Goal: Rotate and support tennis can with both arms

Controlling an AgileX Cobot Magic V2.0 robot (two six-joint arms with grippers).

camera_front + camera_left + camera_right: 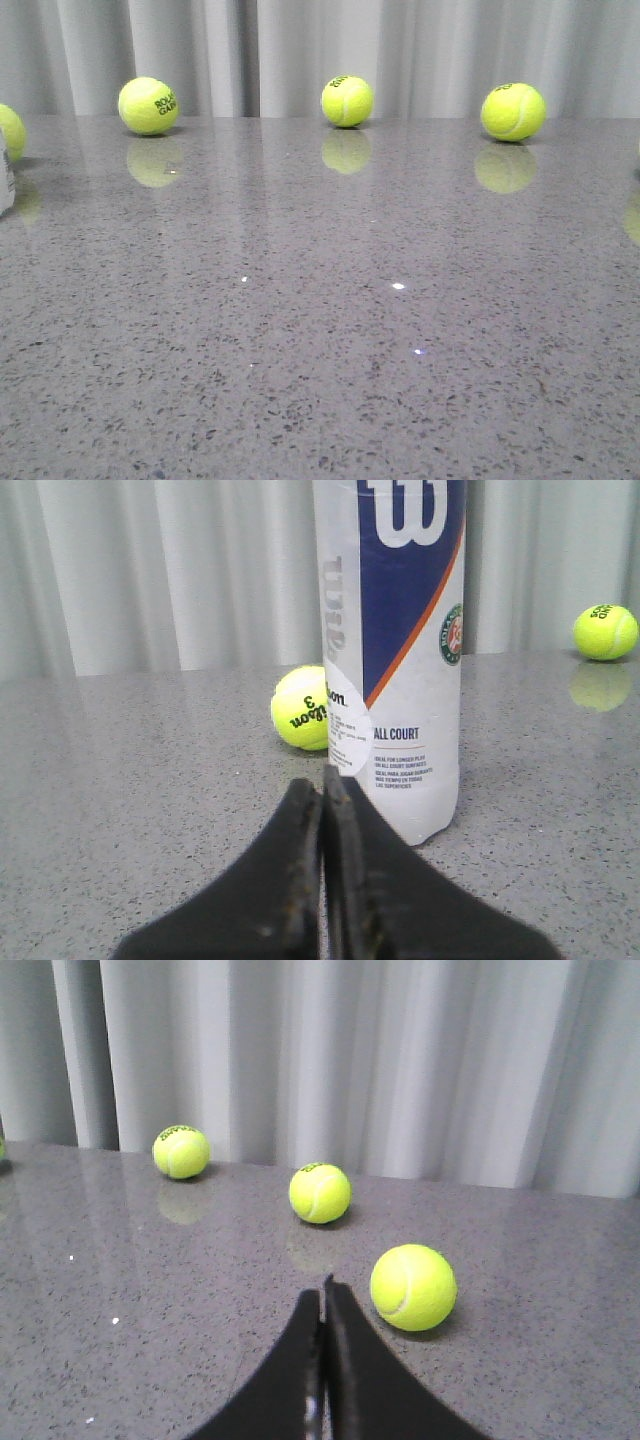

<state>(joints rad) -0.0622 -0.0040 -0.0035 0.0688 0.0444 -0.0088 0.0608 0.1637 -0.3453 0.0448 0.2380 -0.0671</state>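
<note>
The tennis can point(395, 650) stands upright on the grey table in the left wrist view; it is clear plastic with a white label, a navy band, a white W logo and an orange stripe. Only a sliver of it point(4, 175) shows at the left edge of the front view. My left gripper point(322, 785) is shut and empty, just short of the can's side. My right gripper point(323, 1295) is shut and empty, well above the table beside a tennis ball point(413, 1287). Neither arm shows in the front view.
Three tennis balls point(148, 105) point(347, 101) point(513, 111) lie along the table's far edge before a grey curtain; a fourth point(8, 130) sits by the can, also behind it in the left wrist view point(300, 707). Two more balls point(181, 1151) point(320, 1192) lie beyond the right gripper.
</note>
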